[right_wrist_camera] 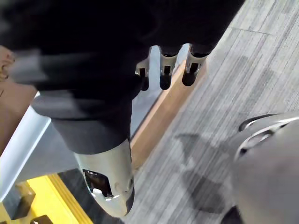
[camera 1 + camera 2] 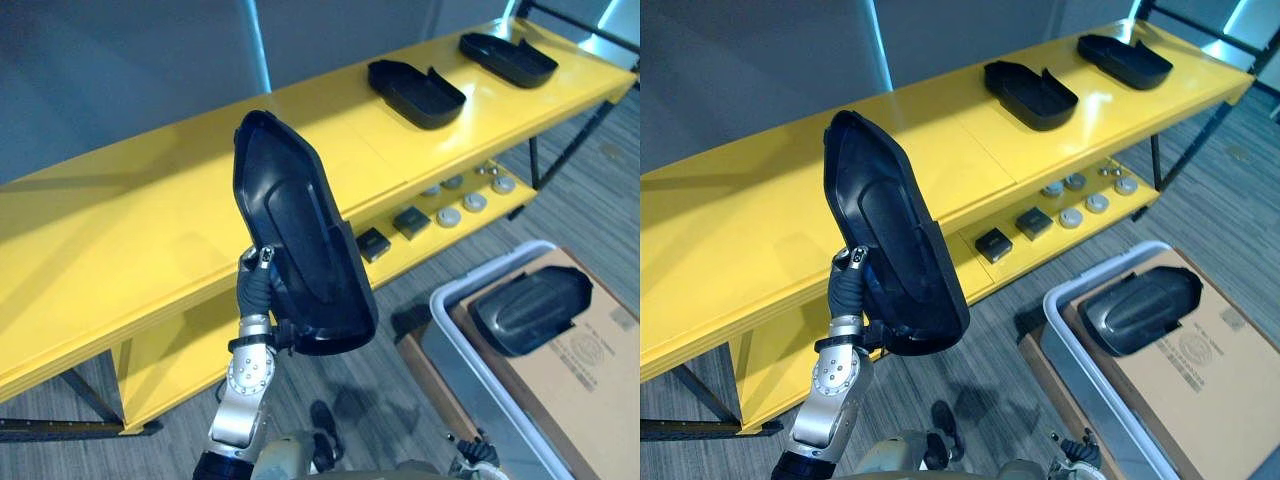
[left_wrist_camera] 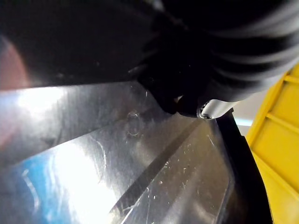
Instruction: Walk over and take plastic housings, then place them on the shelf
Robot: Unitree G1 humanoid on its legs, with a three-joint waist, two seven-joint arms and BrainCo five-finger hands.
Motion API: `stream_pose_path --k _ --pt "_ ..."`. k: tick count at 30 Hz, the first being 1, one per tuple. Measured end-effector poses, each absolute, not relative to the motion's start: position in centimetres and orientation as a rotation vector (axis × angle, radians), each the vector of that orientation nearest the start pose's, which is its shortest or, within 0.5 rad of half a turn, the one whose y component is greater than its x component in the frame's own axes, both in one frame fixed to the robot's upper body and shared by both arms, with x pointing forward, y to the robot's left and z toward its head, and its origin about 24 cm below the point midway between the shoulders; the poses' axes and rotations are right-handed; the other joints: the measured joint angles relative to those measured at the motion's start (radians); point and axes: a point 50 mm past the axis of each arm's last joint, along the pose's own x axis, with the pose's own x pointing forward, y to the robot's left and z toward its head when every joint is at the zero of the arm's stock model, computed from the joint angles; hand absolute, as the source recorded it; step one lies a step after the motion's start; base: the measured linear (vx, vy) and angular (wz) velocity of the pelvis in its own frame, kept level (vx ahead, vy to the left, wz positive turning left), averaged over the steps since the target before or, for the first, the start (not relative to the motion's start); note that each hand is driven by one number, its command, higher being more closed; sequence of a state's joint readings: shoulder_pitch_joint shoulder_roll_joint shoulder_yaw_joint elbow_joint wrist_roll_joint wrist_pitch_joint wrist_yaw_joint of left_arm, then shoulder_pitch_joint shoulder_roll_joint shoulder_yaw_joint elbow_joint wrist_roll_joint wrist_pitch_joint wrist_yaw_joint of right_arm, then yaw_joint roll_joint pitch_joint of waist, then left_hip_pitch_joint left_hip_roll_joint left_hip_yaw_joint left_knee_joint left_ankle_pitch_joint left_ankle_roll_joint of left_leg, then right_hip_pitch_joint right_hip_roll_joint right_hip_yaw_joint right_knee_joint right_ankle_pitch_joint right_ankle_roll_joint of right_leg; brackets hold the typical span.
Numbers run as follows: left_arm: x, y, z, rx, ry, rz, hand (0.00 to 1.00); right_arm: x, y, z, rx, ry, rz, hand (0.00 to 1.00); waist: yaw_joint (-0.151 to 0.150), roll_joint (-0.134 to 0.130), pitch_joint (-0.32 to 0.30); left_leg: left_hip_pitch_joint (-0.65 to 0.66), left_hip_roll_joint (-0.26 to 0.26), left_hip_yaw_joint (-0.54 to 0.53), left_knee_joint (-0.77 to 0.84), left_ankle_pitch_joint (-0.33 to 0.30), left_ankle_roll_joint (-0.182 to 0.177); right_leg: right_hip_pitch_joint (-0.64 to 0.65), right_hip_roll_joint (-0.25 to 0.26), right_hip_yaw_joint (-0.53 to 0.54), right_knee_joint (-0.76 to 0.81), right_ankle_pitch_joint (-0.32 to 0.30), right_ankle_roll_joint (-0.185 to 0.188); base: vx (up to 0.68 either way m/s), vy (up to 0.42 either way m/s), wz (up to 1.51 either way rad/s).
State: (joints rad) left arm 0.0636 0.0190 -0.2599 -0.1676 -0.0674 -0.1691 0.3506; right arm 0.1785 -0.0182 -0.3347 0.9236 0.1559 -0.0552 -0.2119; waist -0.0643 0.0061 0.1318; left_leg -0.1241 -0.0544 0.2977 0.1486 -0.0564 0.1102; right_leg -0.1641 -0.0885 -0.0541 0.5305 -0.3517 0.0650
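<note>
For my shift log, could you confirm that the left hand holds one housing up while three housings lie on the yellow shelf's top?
Not quite: two lie on the yellow shelf, the nearer housing and the farther housing, not three; the left eye view shows it. The left hand does hold the raised housing.

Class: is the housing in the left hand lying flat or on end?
On end: the housing stands nearly upright in the left hand, off the yellow shelf.
</note>
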Motion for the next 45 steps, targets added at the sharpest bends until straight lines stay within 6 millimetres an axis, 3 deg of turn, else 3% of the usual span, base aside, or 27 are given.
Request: stream_pose_path --k 2,4,5,9,11,15,19,26,29,35,41,45 --pt "23.2 10.7 8.2 -0.156 -0.253 0.099 1.00 5.7 -21.9 -15.7 0.154 1.058 -0.672 0.00 0.011 -0.009 -0.004 0.021 -0.029 -0.055 0.021 -0.020 0.004 -0.022 0.006 0.089 -0.022 0.021 0.021 0.10 -0.035 0.93" --pt "23.1 10.6 8.7 -0.176 -0.271 0.103 1.00 5.1 -21.8 -15.8 0.157 1.073 -0.676 0.00 0.035 -0.023 -0.014 0.023 -0.044 -0.053 0.027 -0.037 0.004 -0.023 -0.021 0.082 -0.074 0.025 0.026 0.12 -0.081 0.58" --pt "23.1 10.4 8.9 -0.194 -0.277 0.107 1.00 5.1 -21.9 -15.7 0.154 1.069 -0.679 0.00 0.041 -0.016 -0.017 0.020 -0.040 -0.058 0.026 -0.039 0.001 -0.011 -0.019 0.079 -0.100 0.049 0.027 0.12 -0.106 0.49" --pt "23.1 9.9 8.9 -0.215 -0.272 0.093 1.00 6.1 -21.9 -15.3 0.158 1.030 -0.671 0.00 0.034 -0.015 -0.025 0.017 -0.014 -0.050 0.023 -0.032 -0.041 0.022 -0.015 0.027 -0.168 0.118 0.012 0.15 -0.139 0.46" --pt "23.0 9.7 8.7 -0.209 -0.262 0.071 1.00 6.1 -22.1 -15.3 0.154 1.029 -0.676 0.00 0.033 -0.012 -0.038 0.025 -0.011 -0.075 0.014 -0.025 -0.049 0.043 -0.005 0.009 -0.199 0.160 -0.002 0.12 -0.108 0.24" --pt "23.2 9.5 8.3 -0.201 -0.248 0.062 1.00 5.9 -21.8 -15.5 0.162 1.042 -0.674 0.00 0.027 -0.008 -0.045 0.042 0.004 -0.102 -0.016 0.004 -0.051 0.088 0.017 -0.018 -0.268 0.188 -0.024 0.16 -0.115 0.16" --pt "23.9 10.0 6.1 -0.138 -0.150 0.073 1.00 5.7 -22.0 -15.7 0.168 1.060 -0.680 0.00 0.020 -0.005 -0.051 0.090 0.016 -0.112 -0.088 0.041 -0.065 0.134 0.039 -0.027 -0.332 0.212 -0.040 0.07 -0.107 0.02" --pt "26.5 11.5 4.6 -0.043 -0.069 0.147 1.00 5.7 -22.1 -15.9 0.175 1.074 -0.680 0.00 -0.016 0.015 -0.061 0.133 0.033 -0.133 -0.211 0.123 -0.101 0.141 0.070 -0.023 -0.404 0.261 -0.059 -0.05 -0.061 -0.03" --pt "28.0 12.5 4.9 -0.007 -0.067 0.190 1.00 5.4 -22.2 -16.0 0.167 1.090 -0.684 0.00 -0.033 0.027 -0.061 0.137 0.041 -0.130 -0.243 0.136 -0.120 0.141 0.083 -0.013 -0.437 0.284 -0.056 -0.13 -0.001 -0.11" --pt "30.9 13.2 5.6 0.053 -0.061 0.237 1.00 4.6 -22.6 -16.0 0.132 1.116 -0.676 0.00 -0.048 0.043 -0.058 0.119 0.051 -0.107 -0.250 0.137 -0.123 0.139 0.091 -0.003 -0.491 0.310 -0.054 -0.07 0.007 -0.14" --pt "33.5 15.5 6.3 0.104 -0.027 0.318 1.00 4.8 -22.4 -16.0 0.127 1.116 -0.660 0.00 -0.086 0.038 -0.054 0.101 0.053 -0.098 -0.250 0.138 -0.125 0.122 0.091 0.000 -0.499 0.319 -0.050 0.03 -0.003 -0.07" --pt "35.0 17.6 6.6 0.137 0.019 0.390 1.00 5.1 -22.1 -16.1 0.118 1.115 -0.635 0.00 -0.088 0.027 -0.043 0.098 0.053 -0.087 -0.243 0.145 -0.124 0.114 0.092 0.006 -0.499 0.338 -0.061 0.11 -0.008 -0.10"
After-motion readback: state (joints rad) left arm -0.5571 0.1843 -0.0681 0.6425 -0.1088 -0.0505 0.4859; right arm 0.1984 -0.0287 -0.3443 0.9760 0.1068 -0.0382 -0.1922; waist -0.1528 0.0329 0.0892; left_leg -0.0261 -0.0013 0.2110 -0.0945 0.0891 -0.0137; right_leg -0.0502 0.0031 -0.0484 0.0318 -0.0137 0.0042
